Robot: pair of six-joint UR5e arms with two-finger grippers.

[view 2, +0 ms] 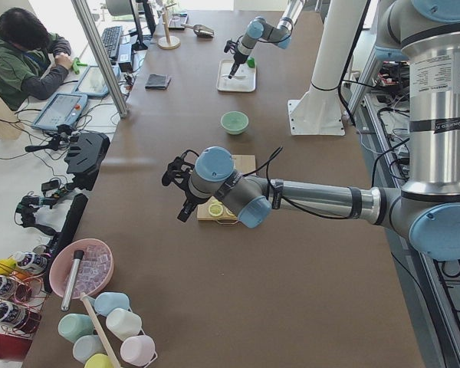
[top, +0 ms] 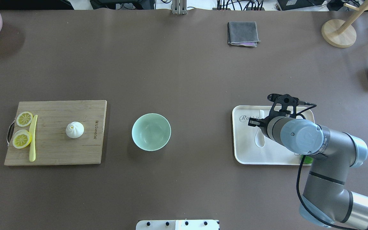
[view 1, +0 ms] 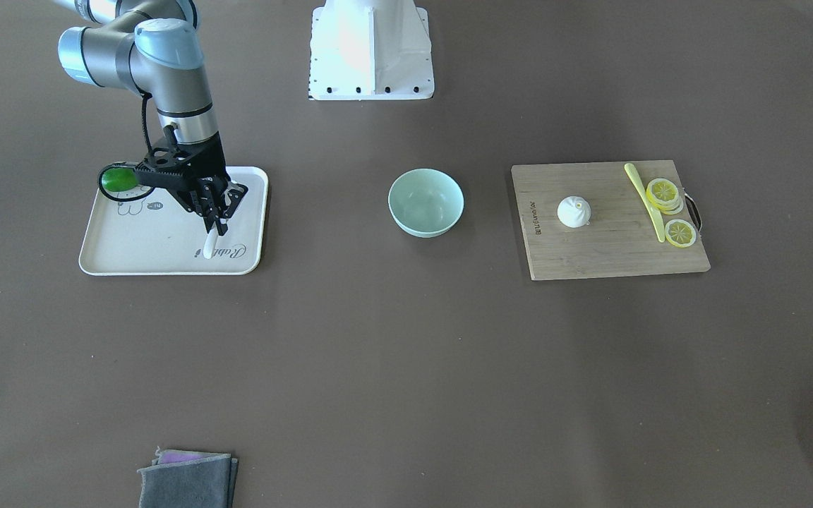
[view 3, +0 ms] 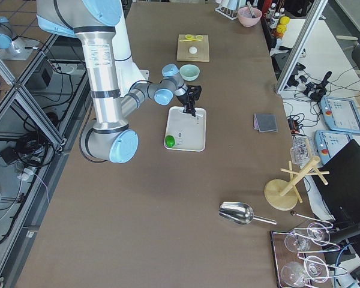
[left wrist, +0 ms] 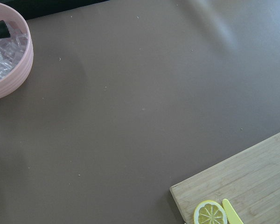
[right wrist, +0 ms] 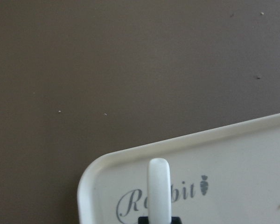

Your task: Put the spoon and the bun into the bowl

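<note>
Right fingers closed on spoon handle, spoon on tray. We lift straight, keep level, release low over bowl. Left fingers: wide open.

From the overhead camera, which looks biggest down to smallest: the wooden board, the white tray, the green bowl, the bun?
1. wooden board
2. white tray, only slightly smaller and partly hidden by the right arm
3. green bowl
4. bun

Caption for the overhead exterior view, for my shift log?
Right gripper grips glossy white soup spoon on white tray; white pleated bun sits on wooden board, mint-green bowl empty.
</note>
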